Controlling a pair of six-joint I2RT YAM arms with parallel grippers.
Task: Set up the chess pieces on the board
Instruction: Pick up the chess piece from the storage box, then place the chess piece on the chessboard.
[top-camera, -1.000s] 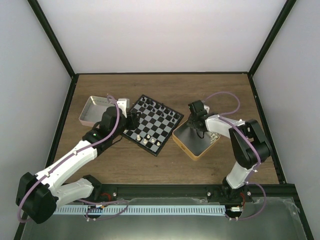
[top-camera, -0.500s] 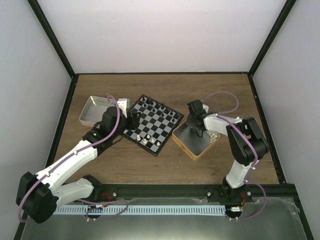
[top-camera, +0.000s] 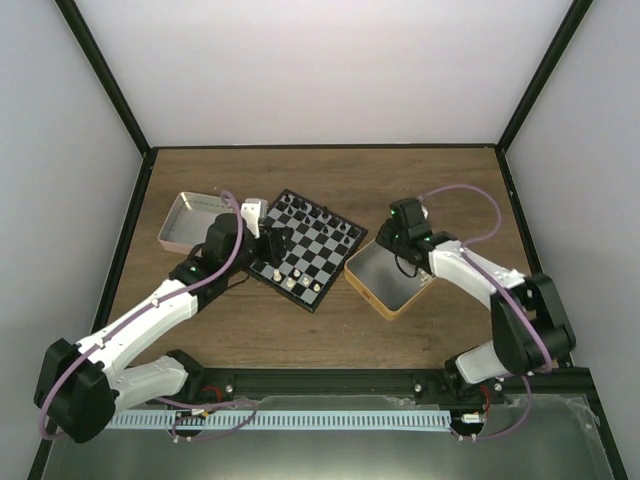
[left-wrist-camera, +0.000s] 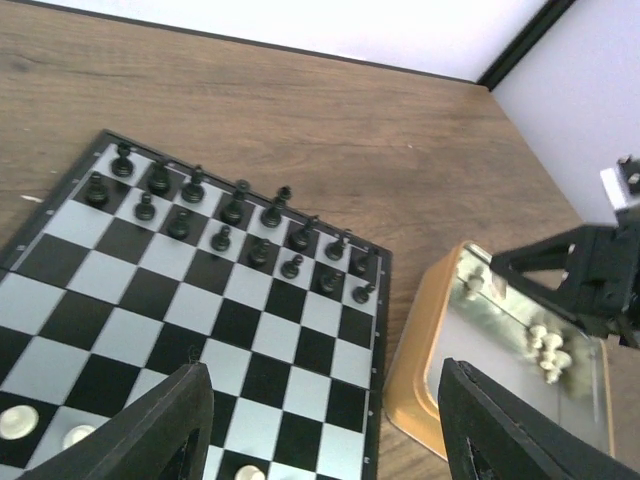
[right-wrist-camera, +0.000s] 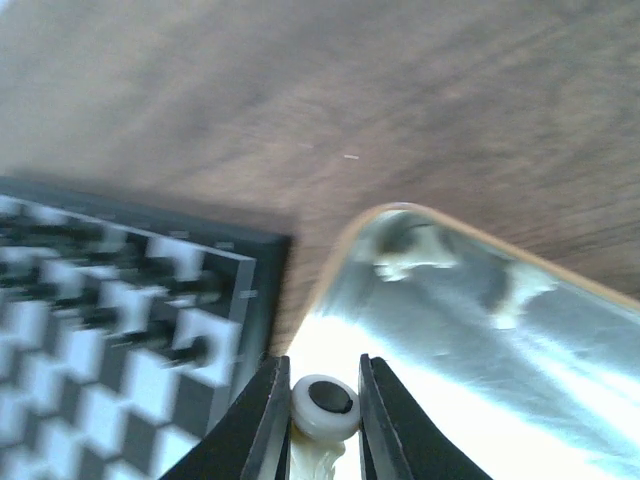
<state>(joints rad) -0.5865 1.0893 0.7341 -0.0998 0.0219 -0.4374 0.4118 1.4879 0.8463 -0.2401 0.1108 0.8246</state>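
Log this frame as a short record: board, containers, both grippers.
board: black pieces in two rows on the far side; a few white pieces on the near side
gold tin: right of the board, holds loose white pieces
silver tray: left of the board
left gripper: open, holding nothing, above the board
right gripper: shut on a cream-white piece, above the tin's corner nearest the board

Matt wood-grain table (top-camera: 330, 175); smooth, faintly sheened board (left-wrist-camera: 250, 325); tin (left-wrist-camera: 410, 375) right of board, mirror-bright metal inside, satin gold wall; glossy cream chess pieces (left-wrist-camera: 548, 345).
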